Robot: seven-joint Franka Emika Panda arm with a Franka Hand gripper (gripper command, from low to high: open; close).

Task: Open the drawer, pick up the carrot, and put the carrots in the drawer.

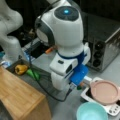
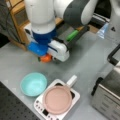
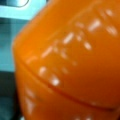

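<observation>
The pincer (image 2: 45, 56) is raised well above the table — grip on the carrot (image 2: 45, 58) impossible to tell; the carrot is filling the wrist view, not yet in the drawer.

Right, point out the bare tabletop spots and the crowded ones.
In a front view, bare grey table lies between the arm, the toaster oven and the pink pan; another patch sits left of the light-blue bowl. Crowded: the bowl-pan corner. The gripper is in view.
</observation>
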